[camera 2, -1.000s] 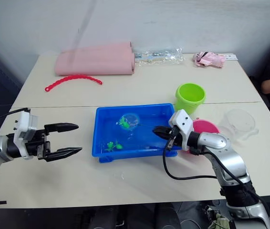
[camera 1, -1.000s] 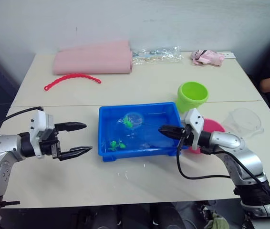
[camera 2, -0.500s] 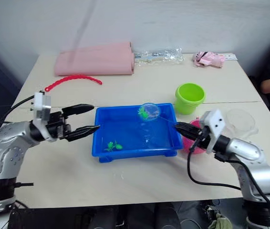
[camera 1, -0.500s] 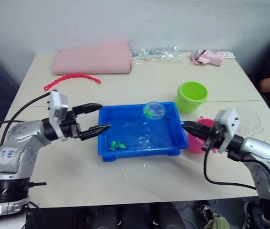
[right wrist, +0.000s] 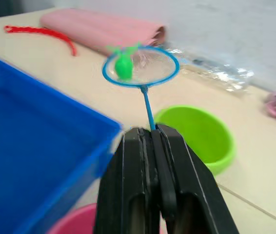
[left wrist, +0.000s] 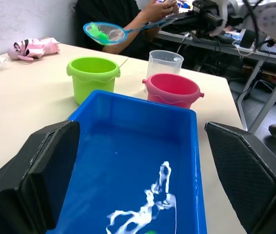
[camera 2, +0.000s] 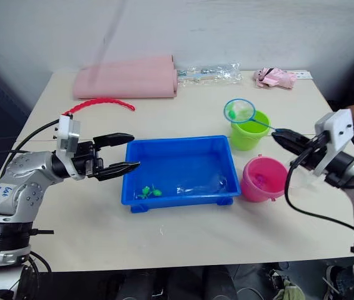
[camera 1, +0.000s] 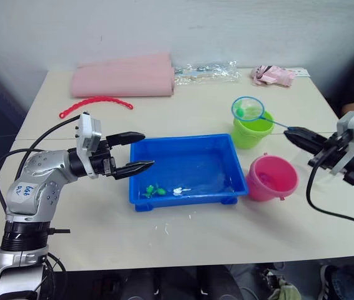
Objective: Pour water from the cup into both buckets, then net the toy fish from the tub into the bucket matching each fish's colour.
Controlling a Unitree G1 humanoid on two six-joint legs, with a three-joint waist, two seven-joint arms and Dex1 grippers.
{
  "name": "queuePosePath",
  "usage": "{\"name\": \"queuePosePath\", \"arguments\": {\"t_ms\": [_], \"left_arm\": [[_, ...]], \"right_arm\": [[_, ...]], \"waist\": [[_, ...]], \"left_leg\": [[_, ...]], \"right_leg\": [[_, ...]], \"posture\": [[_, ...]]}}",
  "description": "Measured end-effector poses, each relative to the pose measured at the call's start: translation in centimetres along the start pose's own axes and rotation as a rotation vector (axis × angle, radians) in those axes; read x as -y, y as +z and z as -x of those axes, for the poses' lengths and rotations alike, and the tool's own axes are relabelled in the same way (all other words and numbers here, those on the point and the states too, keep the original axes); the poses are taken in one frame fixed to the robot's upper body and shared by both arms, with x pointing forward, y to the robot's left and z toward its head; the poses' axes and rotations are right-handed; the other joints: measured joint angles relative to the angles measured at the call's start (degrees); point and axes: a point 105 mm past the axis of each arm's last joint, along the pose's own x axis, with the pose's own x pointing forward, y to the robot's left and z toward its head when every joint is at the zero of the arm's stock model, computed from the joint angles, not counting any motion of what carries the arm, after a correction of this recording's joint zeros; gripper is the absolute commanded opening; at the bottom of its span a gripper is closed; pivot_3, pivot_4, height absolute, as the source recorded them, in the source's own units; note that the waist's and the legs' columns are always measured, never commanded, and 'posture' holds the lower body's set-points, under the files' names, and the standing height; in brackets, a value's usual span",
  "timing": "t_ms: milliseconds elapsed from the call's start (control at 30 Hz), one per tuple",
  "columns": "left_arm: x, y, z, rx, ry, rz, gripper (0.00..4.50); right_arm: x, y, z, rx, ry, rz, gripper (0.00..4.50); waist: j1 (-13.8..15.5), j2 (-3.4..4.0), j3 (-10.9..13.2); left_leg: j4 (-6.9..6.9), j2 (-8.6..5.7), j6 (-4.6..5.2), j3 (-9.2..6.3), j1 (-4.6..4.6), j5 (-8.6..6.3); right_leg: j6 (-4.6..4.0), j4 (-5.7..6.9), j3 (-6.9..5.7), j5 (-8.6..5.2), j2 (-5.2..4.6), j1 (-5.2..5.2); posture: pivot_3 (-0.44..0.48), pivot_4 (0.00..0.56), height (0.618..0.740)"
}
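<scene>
From the head, the right gripper [camera 1: 294, 133] reaches in from the right, clamped on the thin handle of the net [camera 1: 247, 109]. Its round blue hoop hangs over the smooth green bucket [camera 1: 252, 129] with a green fish [camera 1: 244, 112] in the mesh. The left gripper [camera 1: 141, 150], fingers spread and empty, sits at the left edge of the shiny blue tub [camera 1: 184, 198].

The left wrist view shows the pink bucket [left wrist: 171, 89] and the clear cup [left wrist: 165, 62] behind it.

The right wrist view shows the black fingers [right wrist: 169, 146] pinched on the handle.
</scene>
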Motion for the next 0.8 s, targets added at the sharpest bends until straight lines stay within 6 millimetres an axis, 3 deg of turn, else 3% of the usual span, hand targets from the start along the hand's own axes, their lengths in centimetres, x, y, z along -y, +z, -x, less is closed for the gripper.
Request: {"name": "queuePosePath", "arguments": {"t_ms": [133,267,600,800], "left_arm": [[0.0,0.0,0.0,-0.001,0.007,0.003,4.45],[-0.2,-0.1,-0.4,0.017,0.036,0.011,4.45],[-0.2,-0.7,-0.9,0.025,0.063,0.03,4.45],[0.1,-1.0,-1.1,0.004,0.043,-0.01,4.45]], "right_arm": [[2.4,-1.9,-0.1,-0.096,-0.074,0.09,0.0],[2.6,-3.5,-0.6,-0.155,-0.065,0.19,0.0],[3.3,-4.4,-2.4,-0.239,-0.136,0.67,0.0],[2.9,-2.9,-2.8,-0.23,-0.078,1.031,0.0]], "waist": [[-0.09,0.0,0.0],[-0.1,0.01,0.0],[-0.17,0.03,0.02],[-0.22,0.05,0.03]], "left_leg": [[0.01,0.05,-0.03,0.0,0.0,0.02],[0.02,0.03,-0.05,0.01,0.0,0.04],[0.06,0.03,-0.14,0.0,0.01,0.09],[0.06,0.03,-0.17,0.0,0.01,0.11]], "right_leg": [[0.0,0.02,0.0,0.0,0.03,0.0],[0.0,0.03,0.0,0.0,0.02,0.0],[0.0,0.01,0.01,0.0,0.01,0.0],[0.0,-0.06,0.03,0.0,0.02,-0.02]], "posture": [[0.0,0.15,0.74],[0.0,0.15,0.74],[0.0,0.15,0.74],[0.0,0.15,0.74]]}}
